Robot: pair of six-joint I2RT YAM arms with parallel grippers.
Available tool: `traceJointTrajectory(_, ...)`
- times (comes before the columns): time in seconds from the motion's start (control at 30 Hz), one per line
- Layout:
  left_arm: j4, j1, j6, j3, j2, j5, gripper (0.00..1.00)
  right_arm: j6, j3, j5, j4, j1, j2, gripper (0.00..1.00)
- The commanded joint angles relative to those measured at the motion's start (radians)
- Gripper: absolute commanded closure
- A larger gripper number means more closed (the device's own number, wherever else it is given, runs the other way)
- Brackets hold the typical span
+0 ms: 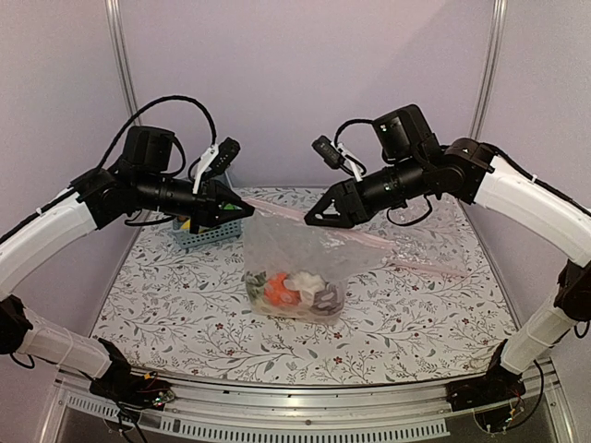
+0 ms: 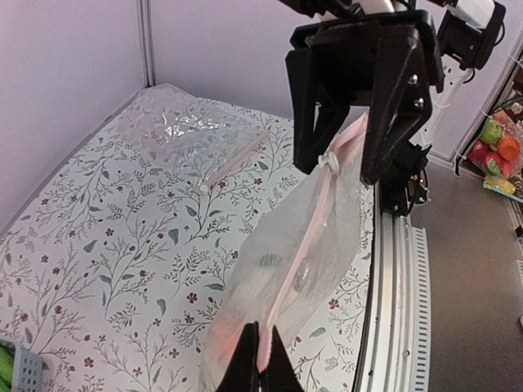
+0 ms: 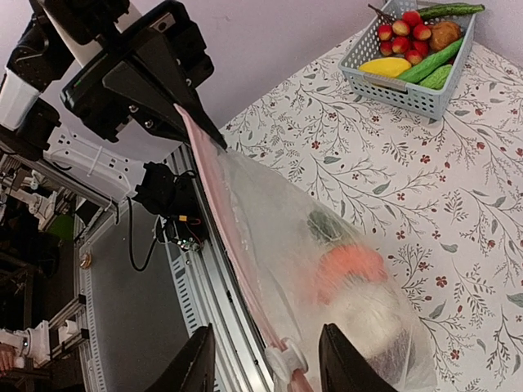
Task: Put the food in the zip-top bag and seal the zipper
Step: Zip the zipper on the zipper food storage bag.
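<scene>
Zip-top bag (image 1: 295, 249) hangs stretched between the two arms above the middle of the bench (image 1: 166, 314), its mouth edge uppermost and its sagging bottom resting on the bench surface. The food lies bunched in that bottom: an orange piece (image 1: 275, 288), a cream-white vegetable (image 1: 300, 281) and a dark maroon piece (image 1: 323, 297), all inside the clear plastic and touching one another.

The zipper (image 2: 289, 282) runs as a pale pink strip along the raised edge from one arm to the other. The left jaws are closed tight on the left end of that strip, fingers (image 2: 245, 371) pressed together with the plastic pinched between them, so the left arm holds the zip-top bag up by its corner. The right jaws stand apart, one finger (image 3: 196, 363) on each side of the strip, with a small white slider (image 3: 286, 359) in the gap between them; the fingers do not appear to press on it.

A blue basket (image 3: 400, 90) sits near the back left corner of the bench, just behind the left arm, holding small red fruits (image 3: 400, 27), a green cucumber (image 3: 433, 61) and a yellow piece (image 3: 386, 67). A second clear bag (image 1: 434, 235) lies flat toward the back right corner.
</scene>
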Motion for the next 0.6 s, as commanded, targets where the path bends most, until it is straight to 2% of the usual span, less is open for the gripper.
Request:
traceJointTrajectory(0.0,0.019,-0.001,0.018,-0.015,-0.011,0.008,1.0,-0.006,0.029,-0.056,-0.019,-0.012,0.034,0.62)
traceJointTrajectory(0.57,0.007,-0.003,0.027,-0.012,-0.011,-0.024,1.0,-0.008,0.027,-0.109,-0.018,-0.012,0.015,0.96)
